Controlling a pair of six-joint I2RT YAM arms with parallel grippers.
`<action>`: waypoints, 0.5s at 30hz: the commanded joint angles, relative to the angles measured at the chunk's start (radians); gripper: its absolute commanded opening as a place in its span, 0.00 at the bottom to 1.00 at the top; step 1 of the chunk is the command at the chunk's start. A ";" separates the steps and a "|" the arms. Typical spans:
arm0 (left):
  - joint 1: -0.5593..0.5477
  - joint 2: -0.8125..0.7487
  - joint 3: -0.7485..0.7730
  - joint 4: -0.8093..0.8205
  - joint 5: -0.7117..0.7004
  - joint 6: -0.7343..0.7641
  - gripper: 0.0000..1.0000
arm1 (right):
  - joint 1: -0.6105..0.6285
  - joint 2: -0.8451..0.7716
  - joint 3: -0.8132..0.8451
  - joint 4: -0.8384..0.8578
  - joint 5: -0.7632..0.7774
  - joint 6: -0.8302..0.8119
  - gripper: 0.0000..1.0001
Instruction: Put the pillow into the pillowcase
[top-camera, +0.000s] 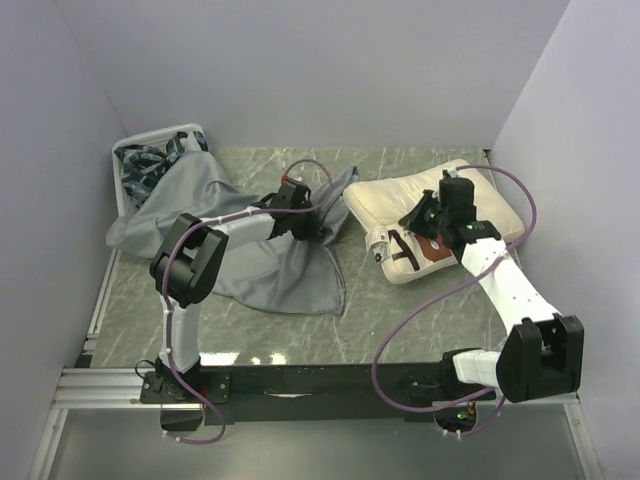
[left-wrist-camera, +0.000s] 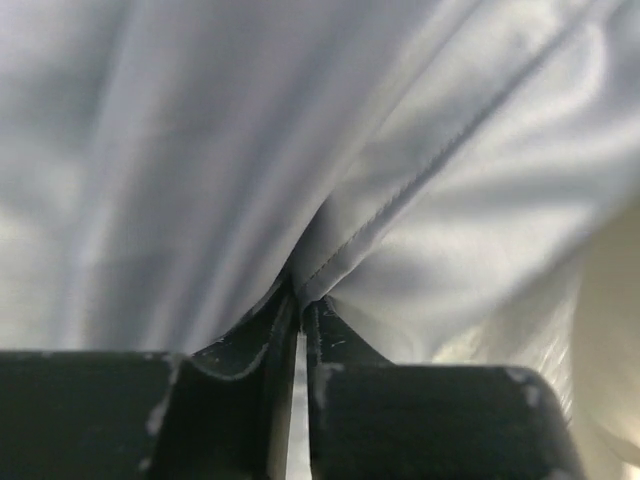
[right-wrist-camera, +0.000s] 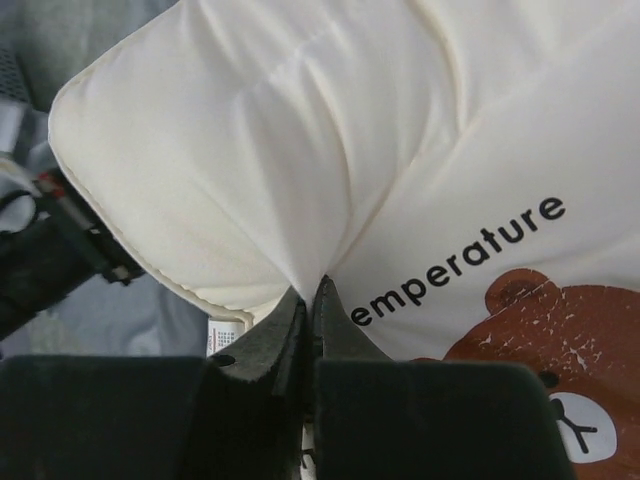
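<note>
The left pincer (left-wrist-camera: 300, 298) pinches a stitched hem of the grey pillowcase (left-wrist-camera: 180, 150), cloth spreading ahead of its tips. The right pincer (right-wrist-camera: 312, 290) is clamped on a fold of the pillow (right-wrist-camera: 250, 150), bear print (right-wrist-camera: 540, 330) just right of its tips.

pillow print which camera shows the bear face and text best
Right wrist: the pillow fills the frame, its bear print and black text large beside the fingers. Top external shows the pillow's outline, but the right arm covers most of the print. Left wrist shows mainly grey pillowcase.
</note>
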 joint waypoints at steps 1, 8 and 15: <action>-0.076 0.007 0.078 0.022 0.048 0.038 0.18 | 0.004 -0.097 0.080 0.021 -0.043 0.056 0.00; -0.148 0.025 0.077 0.060 0.086 0.017 0.42 | 0.004 -0.087 0.096 0.042 -0.049 0.082 0.00; -0.139 -0.029 0.051 0.025 0.031 0.033 0.29 | 0.001 -0.064 0.080 0.033 0.040 0.072 0.00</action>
